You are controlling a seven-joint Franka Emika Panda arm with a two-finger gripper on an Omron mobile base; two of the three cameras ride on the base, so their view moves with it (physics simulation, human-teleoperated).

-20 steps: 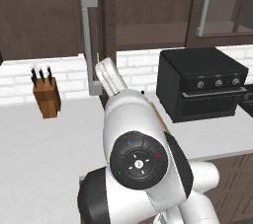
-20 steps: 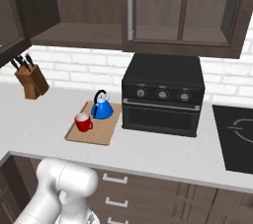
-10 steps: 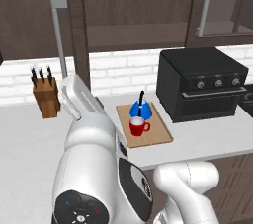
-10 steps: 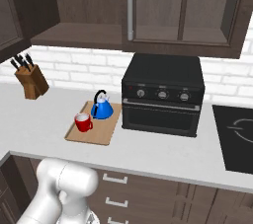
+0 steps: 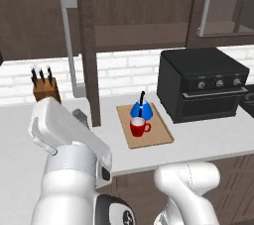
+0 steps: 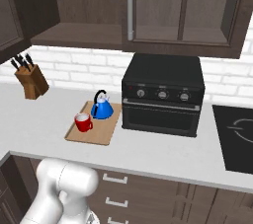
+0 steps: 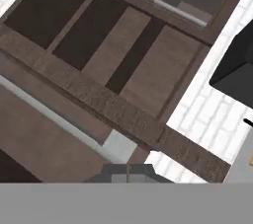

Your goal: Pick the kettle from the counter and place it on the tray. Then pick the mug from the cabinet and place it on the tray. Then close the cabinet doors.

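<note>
**Kettle and mug on the tray, one cabinet door ajar**

A black oven point(image 6: 163, 94) stands on the counter point(image 6: 44, 119) just right of the tray point(image 6: 99, 134), its front with three knobs facing near. A wooden knife block point(image 6: 32, 82) with dark handles sits far left against the white brick wall. A black cooktop point(image 6: 237, 134) lies in the counter at the far right.

The tray is a light-tan wooden board. The kettle point(image 6: 102, 108), squat, bright blue with a thin black arched handle, stands on the tray's far part. The mug point(image 6: 83, 122), glossy red with a pale inside, stands on the tray just near and left of the kettle, apart from it.

Above, the dark brown cabinet point(image 6: 79, 33) shows a bare shelf. In the left base view a door point(image 5: 88, 45) stands swung out edge-on between the arm and the tray, its grey bar handle point(image 5: 69, 45) on the left side. The right-hand doors point(image 6: 183, 6) look shut.

The hand point(image 7: 127, 172) is closed, with nothing between its tips. It sits a little short of the door's wooden frame, beside the foot of the bar handle.
</note>
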